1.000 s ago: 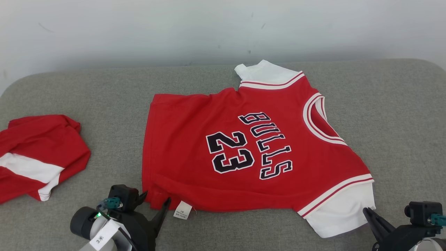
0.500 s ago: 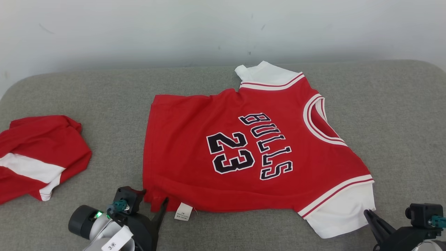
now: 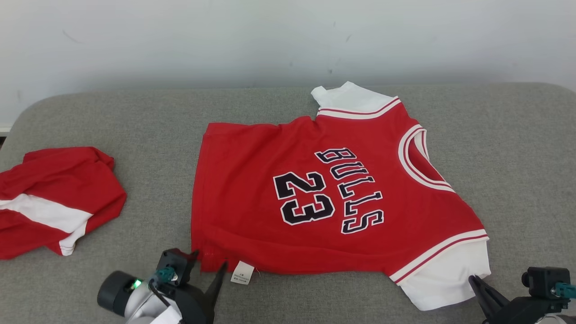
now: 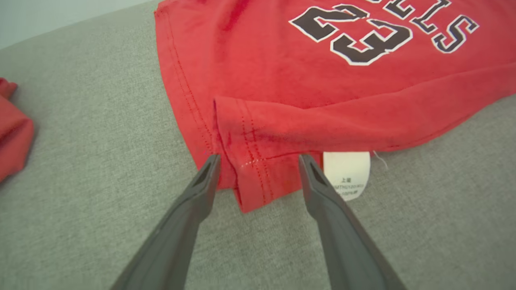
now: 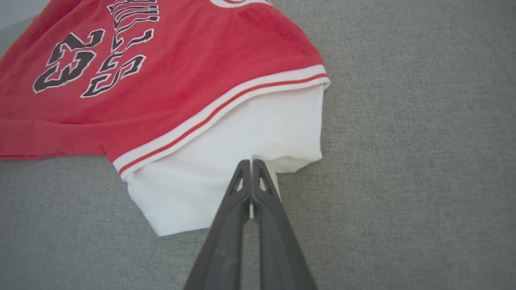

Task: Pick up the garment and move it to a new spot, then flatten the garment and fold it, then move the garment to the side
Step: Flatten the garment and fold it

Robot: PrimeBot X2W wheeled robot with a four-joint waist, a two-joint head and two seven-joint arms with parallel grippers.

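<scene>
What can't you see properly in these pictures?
- Small white fabric label on the red Bulls jersey with white sleeves: print too tiny and blurry in the left wrist view; the left tool covers its edge.
- Crumpled red-and-white cloth: cut off by the head view's left edge.
- Jersey's near sleeve hem: partly hidden behind the shut right tool, right wrist view.

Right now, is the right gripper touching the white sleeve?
Touching. Right wrist view: the right gripper is shut on the sleeve edge, white fabric puckered at its tips.
</scene>
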